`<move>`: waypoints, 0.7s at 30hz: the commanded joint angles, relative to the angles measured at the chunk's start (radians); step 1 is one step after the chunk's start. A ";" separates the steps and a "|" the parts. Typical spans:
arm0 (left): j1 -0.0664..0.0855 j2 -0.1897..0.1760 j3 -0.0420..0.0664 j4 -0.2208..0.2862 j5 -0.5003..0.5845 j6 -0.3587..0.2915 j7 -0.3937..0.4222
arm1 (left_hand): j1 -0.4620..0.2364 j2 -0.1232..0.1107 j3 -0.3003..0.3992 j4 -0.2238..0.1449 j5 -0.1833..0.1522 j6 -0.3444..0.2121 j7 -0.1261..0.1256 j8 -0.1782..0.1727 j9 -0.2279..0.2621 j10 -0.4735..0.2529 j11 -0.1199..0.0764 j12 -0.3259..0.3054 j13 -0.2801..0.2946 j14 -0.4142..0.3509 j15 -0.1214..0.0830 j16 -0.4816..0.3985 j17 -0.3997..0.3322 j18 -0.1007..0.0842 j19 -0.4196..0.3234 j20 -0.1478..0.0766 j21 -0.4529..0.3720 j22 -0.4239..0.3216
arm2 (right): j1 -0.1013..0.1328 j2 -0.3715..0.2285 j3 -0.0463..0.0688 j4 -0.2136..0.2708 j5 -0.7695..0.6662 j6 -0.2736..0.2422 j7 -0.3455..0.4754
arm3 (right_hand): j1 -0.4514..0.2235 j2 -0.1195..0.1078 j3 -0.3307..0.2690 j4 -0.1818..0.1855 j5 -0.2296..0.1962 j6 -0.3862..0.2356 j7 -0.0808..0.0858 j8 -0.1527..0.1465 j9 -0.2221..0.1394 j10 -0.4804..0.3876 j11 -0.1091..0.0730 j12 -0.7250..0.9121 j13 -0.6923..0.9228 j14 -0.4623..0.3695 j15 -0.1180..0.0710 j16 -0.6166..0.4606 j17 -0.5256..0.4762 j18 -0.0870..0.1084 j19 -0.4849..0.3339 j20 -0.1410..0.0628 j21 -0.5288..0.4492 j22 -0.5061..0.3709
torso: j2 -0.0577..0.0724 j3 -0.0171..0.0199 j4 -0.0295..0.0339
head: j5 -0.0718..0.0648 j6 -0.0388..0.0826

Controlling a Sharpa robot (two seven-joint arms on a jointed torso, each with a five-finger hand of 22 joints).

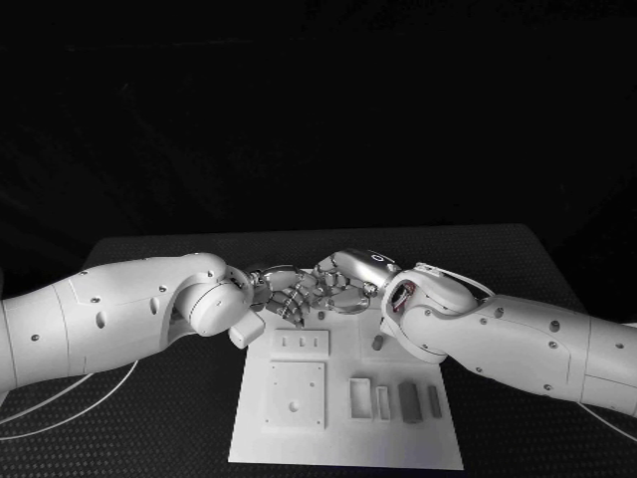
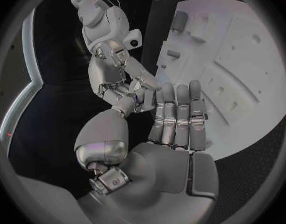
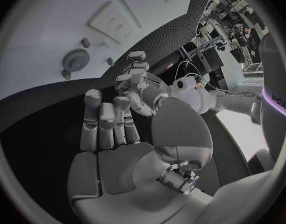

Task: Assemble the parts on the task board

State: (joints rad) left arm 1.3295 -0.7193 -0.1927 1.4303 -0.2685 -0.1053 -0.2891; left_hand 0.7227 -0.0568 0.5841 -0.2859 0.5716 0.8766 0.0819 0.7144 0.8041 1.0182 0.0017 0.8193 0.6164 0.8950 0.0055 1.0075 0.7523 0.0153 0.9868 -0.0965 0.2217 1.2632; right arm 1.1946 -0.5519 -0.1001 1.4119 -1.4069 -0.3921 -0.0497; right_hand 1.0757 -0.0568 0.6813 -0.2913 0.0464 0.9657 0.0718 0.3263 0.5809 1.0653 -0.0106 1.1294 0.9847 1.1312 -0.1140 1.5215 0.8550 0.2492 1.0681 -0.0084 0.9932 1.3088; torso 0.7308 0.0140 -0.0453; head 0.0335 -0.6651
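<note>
Near edge first: task board (image 1: 283, 443) sits mid-table, white plate running from the near edge up under the hands. Near right of it, a row of upright grey parts (image 1: 409, 402) stands in slots, so those look seated already or parked for pickup; can't tell which. Near left is a raised square block (image 1: 296, 394) with holes, and beyond it a small plate with three slots (image 1: 303, 342), likely a receptacle. Right wrist view shows a gear (image 3: 75, 60) and small pegs (image 3: 109, 61) on the board, untouched. At the far edge, both hands meet above the board. Left hand (image 1: 273, 292) has its fingers (image 2: 178, 109) straight and together, palm bare, holding nothing. Right hand (image 1: 350, 282) has its fingers curled, pinching a small part, its fingertips close to the left's. My read: they're over the far end after a pick; a small part is already lifted.
</note>
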 commanded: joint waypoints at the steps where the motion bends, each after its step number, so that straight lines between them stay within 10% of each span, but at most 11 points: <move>1: 0.006 0.001 0.006 0.006 -0.001 0.058 0.007 | 0.002 -0.008 -0.001 0.004 -0.017 0.020 -0.013 0.004 -0.005 0.007 0.002 0.009 -0.004 -0.002 -0.007 0.008 -0.005 -0.007 0.009 -0.004 -0.006 0.003 | -0.007 -0.004 -0.005 -0.007 -0.015 0.032 -0.021 | 0.002 0.009 0.001 0.003 0.003 0.064 0.021 0.006 0.014 0.000 -0.007 0.003 -0.001 0.000 -0.005 0.005 -0.002 0.013 0.002 -0.008 0.005 0.012 | 0.000 -0.0006 0.0008 | -0.001 -0.003; 12: 0.006 -0.002 0.006 0.006 -0.010 0.074 0.005 | 0.016 0.000 0.005 0.013 -0.051 0.035 -0.013 -0.019 -0.043 0.015 0.000 0.011 -0.022 -0.001 -0.009 0.022 -0.028 -0.008 0.015 -0.006 -0.014 0.013 | -0.008 -0.005 -0.005 -0.006 -0.015 0.034 -0.020 | 0.002 0.009 0.001 0.003 0.003 0.064 0.020 0.005 0.015 0.000 -0.007 0.004 -0.001 0.001 -0.006 0.005 -0.002 0.013 0.003 -0.008 0.005 0.012 | 0.000 -0.0003 -0.0006 | -0.001 -0.004; 21: 0.006 -0.004 0.006 0.004 -0.010 0.089 0.014 | 0.030 0.033 0.010 0.007 -0.058 0.099 -0.019 -0.103 -0.105 0.043 -0.006 -0.007 -0.056 -0.003 -0.010 0.039 -0.060 -0.009 0.021 -0.007 -0.029 0.027 | -0.009 -0.006 -0.005 -0.011 -0.015 0.036 -0.022 | 0.002 0.009 0.001 0.003 0.003 0.064 0.020 0.005 0.015 0.000 -0.007 0.004 -0.001 0.001 -0.006 0.005 -0.002 0.013 0.003 -0.008 0.005 0.012 | 0.000 0.0002 -0.0008 | -0.002 -0.004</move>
State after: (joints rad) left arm 1.3310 -0.7256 -0.1905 1.4260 -0.2860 -0.0689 -0.3062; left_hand 0.7558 -0.0338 0.5881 -0.2784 0.5164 0.9255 0.0910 0.6146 0.6994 1.0560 -0.0039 0.8161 0.5612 0.8914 0.0019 1.0416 0.6937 0.0152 0.9984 -0.1035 0.1993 1.2891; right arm 1.1897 -0.5541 -0.1022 1.4118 -1.4090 -0.3816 -0.0465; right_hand 1.0758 -0.0568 0.6805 -0.2920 0.0454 0.9660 0.0715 0.3263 0.5809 1.0654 -0.0105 1.1294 0.9847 1.1325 -0.1116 1.5215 0.8550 0.2493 1.0723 -0.0092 0.9932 1.3088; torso 0.7307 0.0140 -0.0459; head 0.0325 -0.6687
